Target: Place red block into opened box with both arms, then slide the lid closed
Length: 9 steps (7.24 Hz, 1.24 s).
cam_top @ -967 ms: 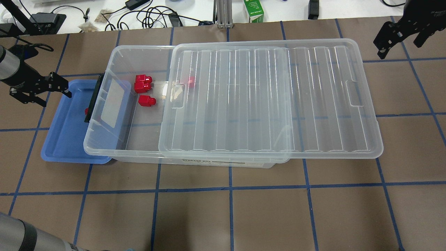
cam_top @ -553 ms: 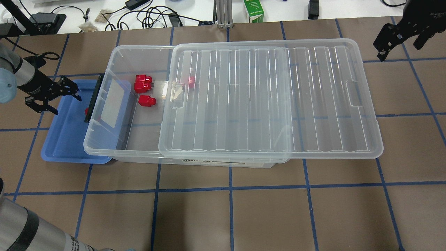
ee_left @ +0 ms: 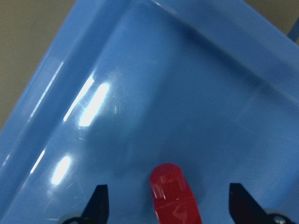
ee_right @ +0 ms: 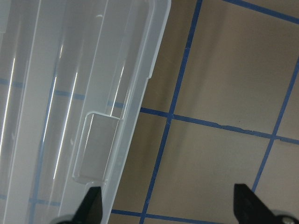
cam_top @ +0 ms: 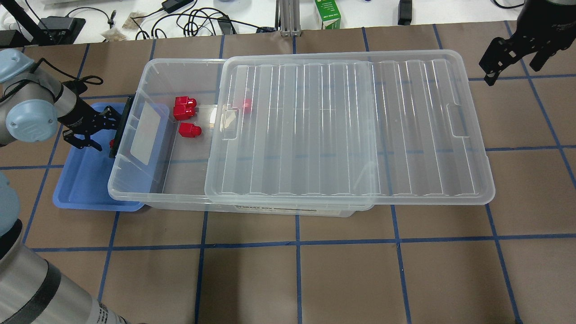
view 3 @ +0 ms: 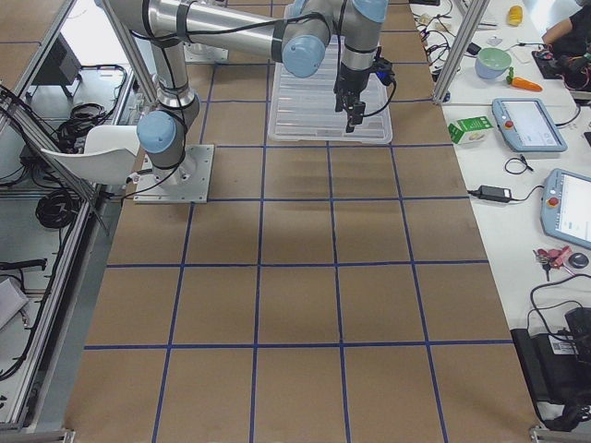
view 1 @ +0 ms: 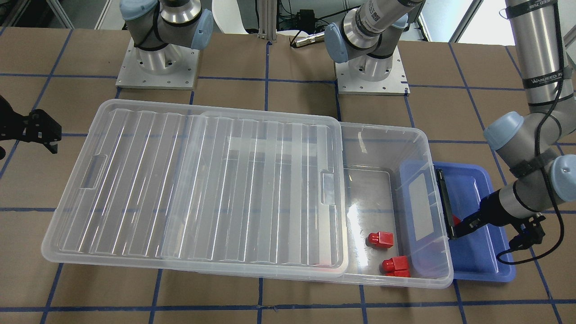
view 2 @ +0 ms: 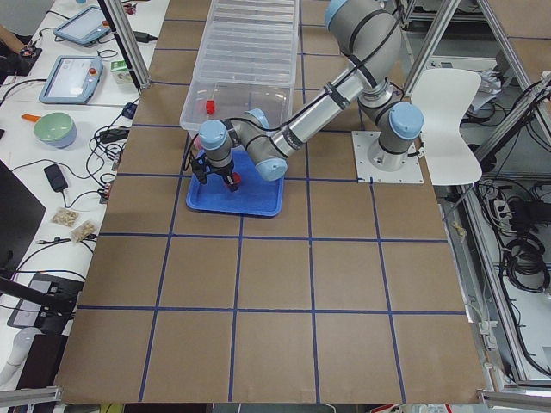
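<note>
The left gripper (ee_left: pixel 169 201) hangs low over the blue tray (ee_left: pixel 117 84), its fingers (ee_left: pixel 99 201) spread wide on either side of the red block (ee_left: pixel 173 193) and touching nothing. The block lies on the tray floor between them, glossy bright red, its narrower rounded stub pointing away from the wrist camera. From overhead it sits just beside the black bar (cam_top: pixel 120 128) on the box's short end. The box (cam_top: pixel 180 67) is clear and shallow, and three more red blocks (cam_top: pixel 184 111) lie in its open part. The ridged lid (cam_top: pixel 351 130) covers the rest and overhangs the far end. The right gripper (ee_right: pixel 169 205) is also wide open and empty, above the table just beside the lid's tab recess (ee_right: pixel 96 149)
</note>
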Available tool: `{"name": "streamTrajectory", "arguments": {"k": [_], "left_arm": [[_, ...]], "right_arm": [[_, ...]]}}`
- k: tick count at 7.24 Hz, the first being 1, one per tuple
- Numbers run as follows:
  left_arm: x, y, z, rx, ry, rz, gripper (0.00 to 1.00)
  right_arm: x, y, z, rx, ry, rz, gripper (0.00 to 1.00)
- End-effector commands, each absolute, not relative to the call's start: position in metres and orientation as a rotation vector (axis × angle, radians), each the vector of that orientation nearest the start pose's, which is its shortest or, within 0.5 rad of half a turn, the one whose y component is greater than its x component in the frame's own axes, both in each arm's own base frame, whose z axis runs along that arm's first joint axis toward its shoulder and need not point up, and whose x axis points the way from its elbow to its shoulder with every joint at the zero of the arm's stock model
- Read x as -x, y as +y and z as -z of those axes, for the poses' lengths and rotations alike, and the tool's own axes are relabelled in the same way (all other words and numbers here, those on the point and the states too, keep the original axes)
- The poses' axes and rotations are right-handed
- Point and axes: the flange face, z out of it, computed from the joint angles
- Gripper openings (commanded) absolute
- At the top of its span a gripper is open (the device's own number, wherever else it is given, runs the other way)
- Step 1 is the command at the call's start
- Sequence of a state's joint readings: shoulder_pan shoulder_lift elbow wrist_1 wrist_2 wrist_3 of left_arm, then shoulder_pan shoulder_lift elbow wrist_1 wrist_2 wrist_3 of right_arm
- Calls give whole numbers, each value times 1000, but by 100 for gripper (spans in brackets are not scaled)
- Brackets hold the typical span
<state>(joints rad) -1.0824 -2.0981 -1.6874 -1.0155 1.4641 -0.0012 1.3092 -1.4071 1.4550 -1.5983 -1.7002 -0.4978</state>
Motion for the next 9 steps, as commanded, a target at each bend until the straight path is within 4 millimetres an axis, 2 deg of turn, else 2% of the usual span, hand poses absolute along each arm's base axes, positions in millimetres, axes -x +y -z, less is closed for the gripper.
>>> {"name": "streamTrajectory", "arguments": {"k": [1, 2, 4, 6, 7, 8, 9], "left_arm": [[-161, -612, -169, 810, 3170, -141, 46], [-160, -612, -170, 808, 3172, -140, 19], [-161, -613, -174, 800, 3173, -130, 0], [-156, -615, -207, 770, 3167, -87, 0], [-169, -611, -238, 787, 3167, -74, 0], [-173, -610, -273, 783, 3172, -122, 0], [-166, -615, -319, 755, 3181, -132, 0]], "right_arm": [[28, -569, -462, 385, 3229, -108, 100], [28, -569, -461, 386, 3229, -114, 100], [29, -569, -460, 383, 3229, -116, 100], [27, -569, -460, 390, 3227, -115, 100], [27, -568, -460, 391, 3225, -119, 100], [28, -568, -459, 386, 3227, -120, 100], [28, -568, -459, 383, 3228, -120, 100]]}}
